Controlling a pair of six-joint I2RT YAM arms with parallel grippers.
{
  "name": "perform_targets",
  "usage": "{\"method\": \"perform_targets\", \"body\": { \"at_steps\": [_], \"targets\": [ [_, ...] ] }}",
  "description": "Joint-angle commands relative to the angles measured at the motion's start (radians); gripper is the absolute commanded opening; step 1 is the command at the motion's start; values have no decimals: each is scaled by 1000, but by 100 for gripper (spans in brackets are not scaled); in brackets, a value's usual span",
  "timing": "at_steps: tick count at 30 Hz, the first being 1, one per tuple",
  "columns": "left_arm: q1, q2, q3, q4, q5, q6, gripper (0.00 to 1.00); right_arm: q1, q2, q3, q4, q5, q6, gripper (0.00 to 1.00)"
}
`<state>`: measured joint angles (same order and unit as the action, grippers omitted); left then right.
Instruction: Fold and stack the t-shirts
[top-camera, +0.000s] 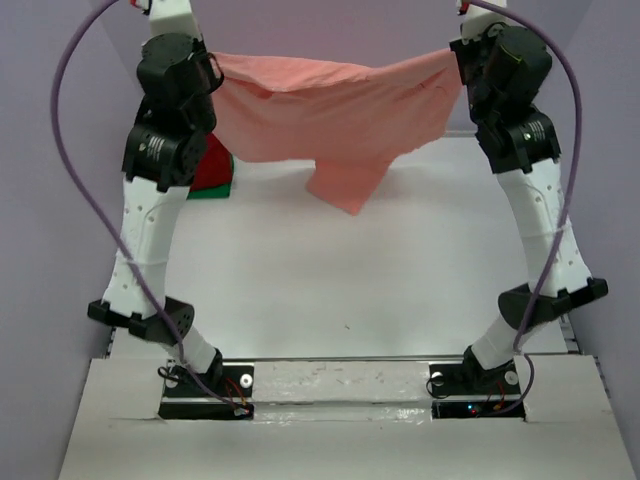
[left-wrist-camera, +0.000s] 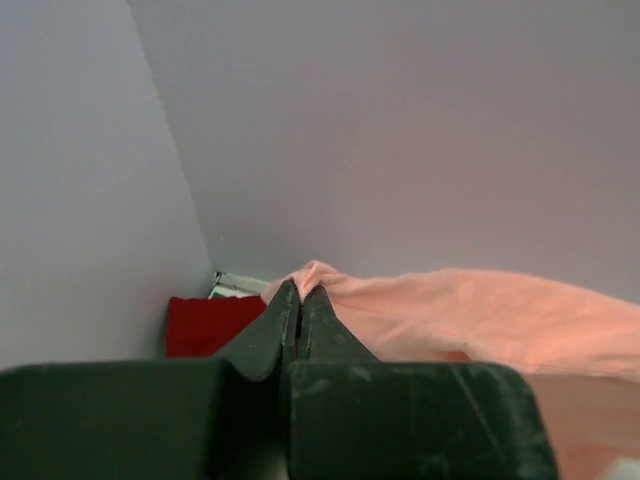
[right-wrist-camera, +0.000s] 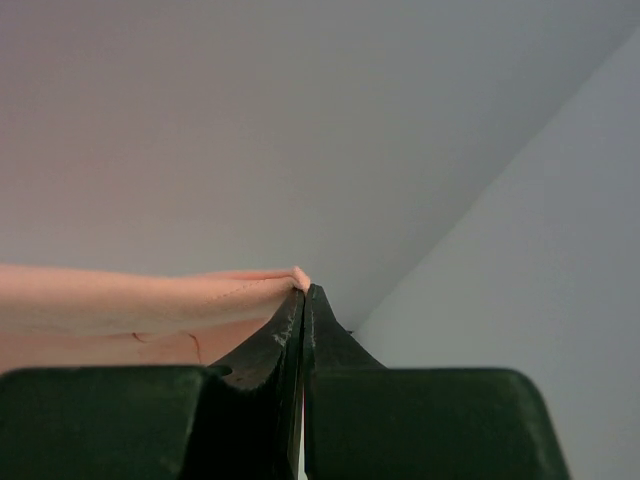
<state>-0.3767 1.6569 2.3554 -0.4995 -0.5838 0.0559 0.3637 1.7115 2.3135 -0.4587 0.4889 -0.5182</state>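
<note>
The salmon-pink t-shirt (top-camera: 330, 110) hangs in the air, stretched like a hammock between the two arms and well above the worktop (top-camera: 330, 290). Its middle sags, and one flap droops lower near the centre (a sleeve or a corner, I cannot tell which). The left pincer (left-wrist-camera: 301, 292) is closed tight on the shirt's left end, a small pink bunch pinched between its tips. The right pincer (right-wrist-camera: 304, 293) is likewise clamped on the opposite end, the cloth running off to its left. On the worktop behind the left arm lies the dark red t-shirt (top-camera: 212, 160), with the green t-shirt (top-camera: 205, 192) touching it — only a green strip shows along its near edge. Pale lilac walls (top-camera: 30, 200) enclose the worktop.
</note>
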Motion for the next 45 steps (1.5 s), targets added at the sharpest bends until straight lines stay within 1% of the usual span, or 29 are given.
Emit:
{"method": "perform_targets", "body": {
  "at_steps": [1, 2, 3, 5, 6, 7, 9, 11, 13, 14, 15, 16, 17, 19, 20, 23, 26, 27, 28, 29, 30, 31, 32, 33, 35, 36, 39, 42, 45],
  "targets": [
    [-30, -268, -132, 104, -60, 19, 0, 66, -269, -81, 141, 69, -31, 0],
    [-40, -295, -180, 99, -71, 13, 0, 96, -318, -106, 167, 94, -70, 0],
    [-62, -345, -203, 92, -79, 9, 0, 183, -337, -139, 182, 161, -98, 0],
    [-83, -374, -211, 43, -111, -34, 0, 282, -368, -173, 233, 252, -182, 0],
    [-114, -397, -211, -12, -137, -47, 0, 367, -394, -202, 292, 333, -266, 0],
    [-131, -413, -214, -36, -154, -50, 0, 401, -409, -222, 323, 364, -305, 0],
    [-162, -481, -275, -59, -178, -105, 0, 467, -443, -262, 427, 445, -412, 0],
    [-194, -532, -358, -53, -203, -119, 0, 541, -480, -319, 548, 502, -514, 0],
    [-197, -566, -349, -94, -212, -139, 0, 617, -490, -318, 650, 565, -639, 0],
    [-197, -568, -331, -118, -218, -146, 0, 618, -490, -331, 713, 580, -689, 0],
    [-197, -569, -317, -155, -223, -156, 0, 659, -481, -325, 786, 612, -776, 0],
    [-197, -571, -303, -160, -218, -160, 0, 691, -468, -333, 839, 620, -827, 0],
    [-197, -574, -297, -162, -214, -162, 0, 692, -454, -333, 888, 626, -864, 0],
    [-197, -566, -282, -162, -208, -160, 0, 704, -420, -293, 913, 633, -898, 0],
    [-197, -545, -263, -165, -212, -156, 0, 715, -380, -246, 919, 634, -899, 0],
    [-199, -504, -258, -154, -217, -145, 0, 715, -328, -192, 917, 594, -878, 0],
    [-195, -418, -317, -111, -235, -142, 0, 632, -231, -80, 869, 593, -824, 0],
    [-191, -369, -333, -88, -231, -151, 0, 570, -181, -36, 586, 552, -592, 0],
    [-186, -346, -346, -85, -202, -172, 0, 429, -159, 19, 408, 501, -428, 0],
    [-167, -326, -382, -74, -168, -197, 0, 353, -144, 65, 244, 431, -281, 0],
    [-147, -309, -413, -33, -137, -235, 0, 290, -135, 32, 107, 377, -102, 0],
    [-125, -268, -441, -27, -102, -261, 0, 234, -133, -18, 69, 299, -38, 0],
    [-101, -244, -493, -21, -38, -286, 0, 134, -119, -98, 21, 263, 24, 0],
    [-61, -218, -525, 10, -21, -306, 0, 89, -122, -156, -10, 228, 126, 0],
    [-39, -143, -634, 64, -7, -323, 0, -4, -144, -267, -9, 87, 211, 0],
    [-19, -111, -645, 71, -17, -330, 0, -76, -141, -332, -9, 47, 243, 0],
    [2, 21, -683, 129, -14, -344, 0, -169, -116, -408, 12, -41, 290, 0],
    [18, 110, -699, 182, 24, -346, 0, -200, -75, -445, 29, -116, 302, 0],
    [27, 219, -659, 170, 18, -332, 0, -212, -6, -460, 31, -136, 308, 0]
  ]
}}
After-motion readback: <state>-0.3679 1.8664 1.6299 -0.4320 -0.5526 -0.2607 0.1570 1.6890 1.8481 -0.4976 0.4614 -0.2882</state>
